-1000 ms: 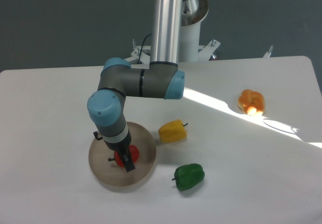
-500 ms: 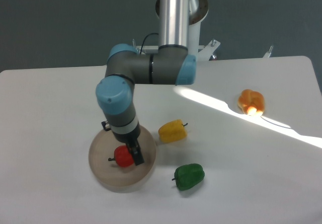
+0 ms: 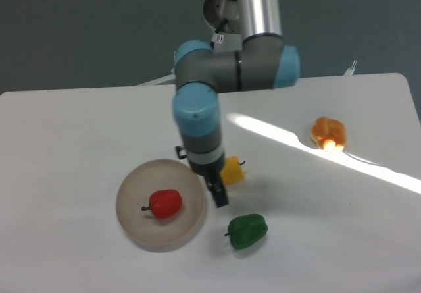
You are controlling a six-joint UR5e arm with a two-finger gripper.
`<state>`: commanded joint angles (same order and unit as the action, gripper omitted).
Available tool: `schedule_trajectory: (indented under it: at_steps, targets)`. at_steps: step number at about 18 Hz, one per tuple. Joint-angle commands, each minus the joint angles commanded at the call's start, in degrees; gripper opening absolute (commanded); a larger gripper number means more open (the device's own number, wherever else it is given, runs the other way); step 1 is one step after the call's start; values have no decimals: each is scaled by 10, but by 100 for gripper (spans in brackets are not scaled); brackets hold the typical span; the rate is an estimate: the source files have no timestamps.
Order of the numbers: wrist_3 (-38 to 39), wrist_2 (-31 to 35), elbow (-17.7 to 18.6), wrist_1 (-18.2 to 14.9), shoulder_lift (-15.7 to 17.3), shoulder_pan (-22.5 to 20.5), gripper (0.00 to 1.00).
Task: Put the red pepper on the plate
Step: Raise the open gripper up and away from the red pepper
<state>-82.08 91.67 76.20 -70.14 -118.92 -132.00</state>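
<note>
The red pepper [image 3: 165, 203] lies on its side in the middle of the round beige plate [image 3: 135, 224], its dark stem pointing left. My gripper [image 3: 218, 194] hangs to the right of the plate's rim, clear of the pepper and holding nothing. Only one dark finger shows clearly, so its opening is unclear. The arm's blue-capped wrist stands above it.
A yellow pepper [image 3: 233, 171] sits just behind the gripper, partly hidden by the wrist. A green pepper [image 3: 247, 230] lies at the front right of the plate. An orange pepper [image 3: 328, 133] rests in a sunlit strip at the far right.
The gripper has lifted away from the red pepper and moved right, off the plate. The pepper stays on the plate.
</note>
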Motion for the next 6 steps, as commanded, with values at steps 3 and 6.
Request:
schedule_trajectory:
  at_steps: [3, 6]
  targets:
    - [-11, -3, -3, 2, 0, -9, 100]
    - [-13, -2, -4, 2, 0, -11, 100]
